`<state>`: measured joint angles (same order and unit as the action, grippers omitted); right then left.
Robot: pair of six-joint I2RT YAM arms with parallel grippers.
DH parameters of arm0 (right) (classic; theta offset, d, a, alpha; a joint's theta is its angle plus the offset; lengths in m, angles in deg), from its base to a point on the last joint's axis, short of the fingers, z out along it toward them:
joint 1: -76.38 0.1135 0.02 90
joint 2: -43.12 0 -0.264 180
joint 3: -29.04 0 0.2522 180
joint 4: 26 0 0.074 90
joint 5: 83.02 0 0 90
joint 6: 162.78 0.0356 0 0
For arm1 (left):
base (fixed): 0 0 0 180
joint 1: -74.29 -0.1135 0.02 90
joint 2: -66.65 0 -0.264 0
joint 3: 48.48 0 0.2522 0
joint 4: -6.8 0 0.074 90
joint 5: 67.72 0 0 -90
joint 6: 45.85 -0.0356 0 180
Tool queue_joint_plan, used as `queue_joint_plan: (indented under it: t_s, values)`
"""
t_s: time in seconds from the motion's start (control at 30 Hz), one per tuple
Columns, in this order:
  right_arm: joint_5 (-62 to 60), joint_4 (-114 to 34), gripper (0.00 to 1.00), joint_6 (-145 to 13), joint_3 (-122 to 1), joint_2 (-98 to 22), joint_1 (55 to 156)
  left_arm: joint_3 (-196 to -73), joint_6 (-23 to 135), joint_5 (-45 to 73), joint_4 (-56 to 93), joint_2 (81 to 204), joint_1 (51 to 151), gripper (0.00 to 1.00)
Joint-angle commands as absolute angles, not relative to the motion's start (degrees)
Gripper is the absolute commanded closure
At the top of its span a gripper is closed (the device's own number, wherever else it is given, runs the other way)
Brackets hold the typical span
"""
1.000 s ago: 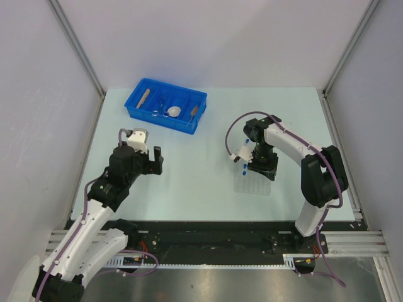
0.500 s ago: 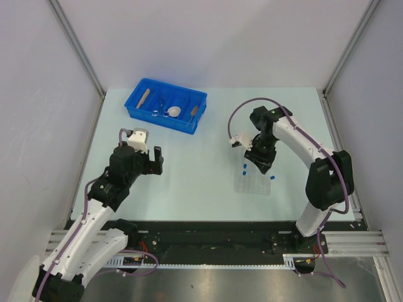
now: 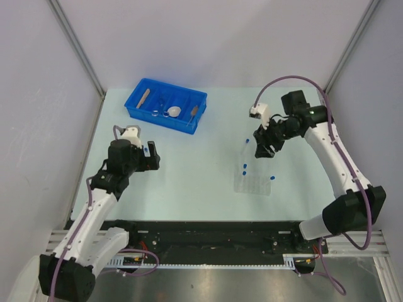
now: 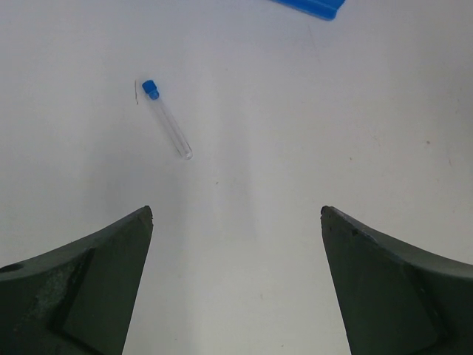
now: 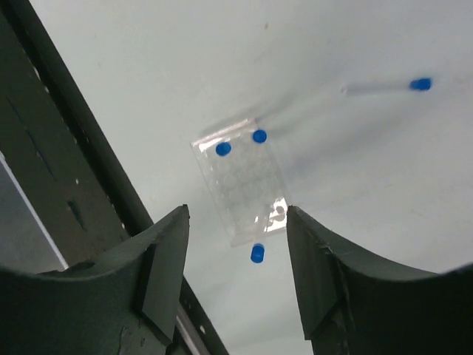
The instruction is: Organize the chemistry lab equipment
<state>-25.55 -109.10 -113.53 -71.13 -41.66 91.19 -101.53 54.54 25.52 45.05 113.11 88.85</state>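
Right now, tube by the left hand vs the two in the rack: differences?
The lone tube lies flat on the table, full clear length showing; the two racked tubes stand in the clear rack, only caps showing. The lone tube sits before the open left hand; the racked tubes are across the table from it. Both have blue caps.

Bright, even, diffuse light fills all three views, leaving only faint soft shadows on the pale blue-green table (image 3: pixel 208 157). The left wrist view washes it nearly white. In the right wrist view one small clear blue-capped tube (image 5: pixel 384 87) looks smeared and blurry.
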Motion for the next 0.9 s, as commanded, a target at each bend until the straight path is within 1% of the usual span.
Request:
queue_joint_plan:
  t_s: [0.0,0.03,0.07,0.13,0.17,0.33,0.6,0.87]
  values:
    - [-36.0,-98.4,0.39,-107.2,-68.1,-37.2,85.7,-101.2,62.7,12.5,42.4,117.9,79.6,0.0]
    - [-37.0,-97.0,0.39,-106.4,-67.1,-36.5,84.7,-100.0,67.0,11.2,40.6,119.1,76.3,0.0]
    - [-38.4,-94.5,0.39,-104.6,-66.2,-35.9,83.5,-99.7,69.3,10.9,40.0,121.8,75.4,0.0]
    - [-42.0,-92.4,0.38,-103.6,-63.7,-34.1,80.7,-100.8,74.5,14.0,40.0,125.3,74.5,0.0]
    - [-42.7,-91.0,0.38,-103.1,-62.9,-33.8,80.3,-101.9,75.7,15.1,40.9,129.4,74.5,0.0]
    - [-46.0,-87.4,0.38,-103.0,-56.7,-31.9,78.1,-111.4,77.6,19.3,47.4,141.9,74.5,0.0]
    - [-53.4,-85.9,0.37,-104.2,-52.3,-30.4,74.6,-116.7,75.4,20.8,48.0,147.9,74.5,0.0]
    - [-56.1,-84.8,0.37,-104.5,-49.8,-29.6,73.5,-119.4,73.9,21.7,48.5,151.8,74.5,0.0]
